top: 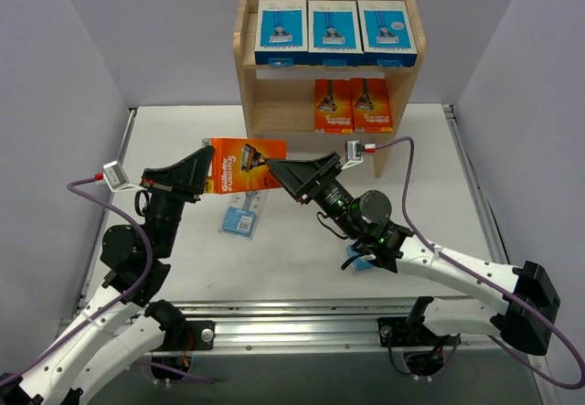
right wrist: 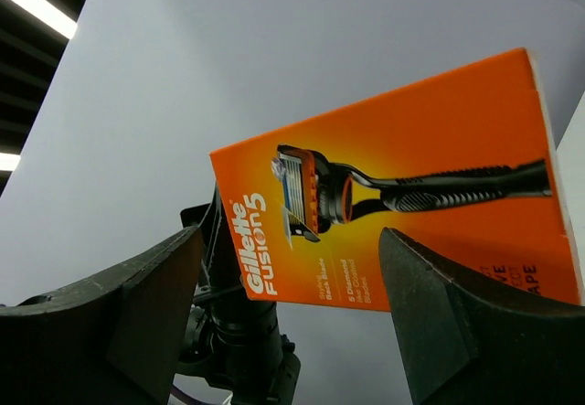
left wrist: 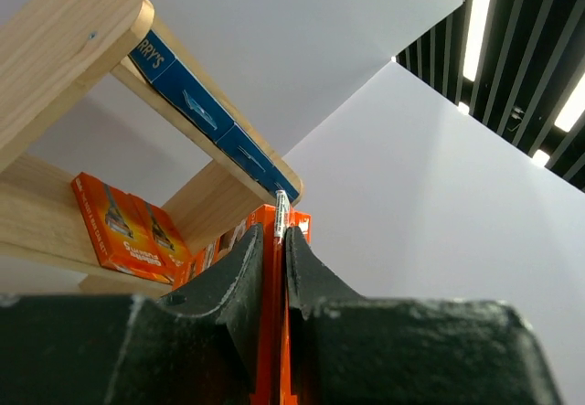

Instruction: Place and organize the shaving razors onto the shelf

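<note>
Top external: left end effector (top: 210,169) pinches orange razor box (top: 245,165); right end effector (top: 286,175) open beside it.

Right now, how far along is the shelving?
Done: three blue boxes on the shelf top, two orange boxes below. In hand: left gripper clamps a third orange box, right gripper open beside it. Left: blister pack and another blue pack on the table.
</note>
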You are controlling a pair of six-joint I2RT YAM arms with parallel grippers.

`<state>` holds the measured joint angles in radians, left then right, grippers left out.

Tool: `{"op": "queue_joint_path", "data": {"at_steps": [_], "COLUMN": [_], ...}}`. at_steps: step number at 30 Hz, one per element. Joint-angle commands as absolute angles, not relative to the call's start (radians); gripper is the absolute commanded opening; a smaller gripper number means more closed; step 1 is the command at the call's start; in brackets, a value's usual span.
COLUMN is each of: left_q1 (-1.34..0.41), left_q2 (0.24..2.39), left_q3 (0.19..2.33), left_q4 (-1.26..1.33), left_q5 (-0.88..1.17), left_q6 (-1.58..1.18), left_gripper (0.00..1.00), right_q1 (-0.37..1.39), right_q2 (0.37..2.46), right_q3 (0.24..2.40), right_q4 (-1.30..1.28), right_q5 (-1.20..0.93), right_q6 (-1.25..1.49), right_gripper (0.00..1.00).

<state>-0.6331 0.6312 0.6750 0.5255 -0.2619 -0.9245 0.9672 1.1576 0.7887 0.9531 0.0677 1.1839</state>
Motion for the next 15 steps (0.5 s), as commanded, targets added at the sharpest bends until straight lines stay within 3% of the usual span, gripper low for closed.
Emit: {"op": "queue_joint_path", "data": {"at_steps": [1, 15], "left_q1": [-0.632, -0.632], "left_q2": [0.621, 0.667], "left_q3": [0.733, 0.764], "left_q4": [0.555, 0.594], "left_q5": [-0.282, -0.336], "left_q6": [-0.874, -0.879], "left_gripper": [0.02, 0.02], "right_q1": [0.989, 1.051], "right_q2": [1.137, 1.241], "right_q3": [0.772, 0.687], "right_q4": [0.994, 1.178], "right_q5": [0.091, 0.091], "right_q6": [1.209, 1.324], "right_gripper": [0.73, 0.75]}}
